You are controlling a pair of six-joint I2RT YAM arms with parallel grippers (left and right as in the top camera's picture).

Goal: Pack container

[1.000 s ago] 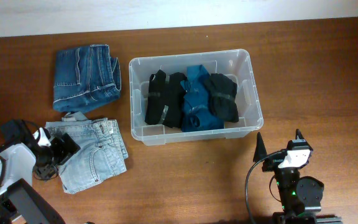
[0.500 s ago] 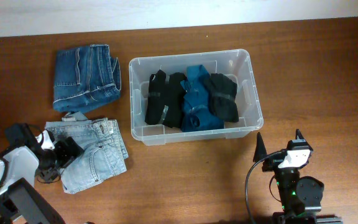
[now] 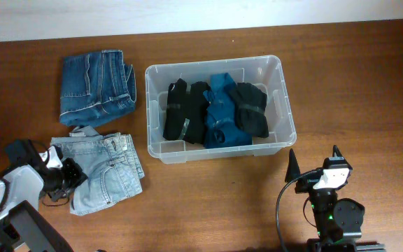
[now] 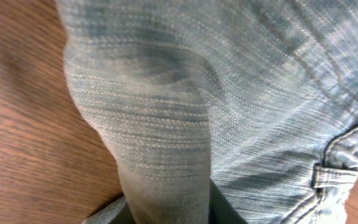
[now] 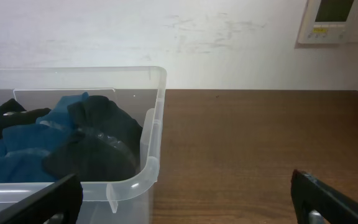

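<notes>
Jaws of the left gripper (image 3: 72,176) looked clenched on a raised fold of the light-wash jeans (image 3: 114,175), at the garment's 9 o'clock edge; the wrist view showed denim ridged up between dark fingers. Those of the right gripper (image 3: 313,162) stood spread and empty at 5 o'clock on the table. The container (image 3: 212,63) sat just right of centre, at 2 o'clock from the held jeans, already carrying black garments (image 3: 184,112) and a teal one (image 3: 222,115). With perhaps only one layer pinched, a lift would likely unfold the jeans. Trailing legs could then catch the rim, drag the bin, or slip free. Folded dark jeans (image 3: 96,87) lay at 10 o'clock.
</notes>
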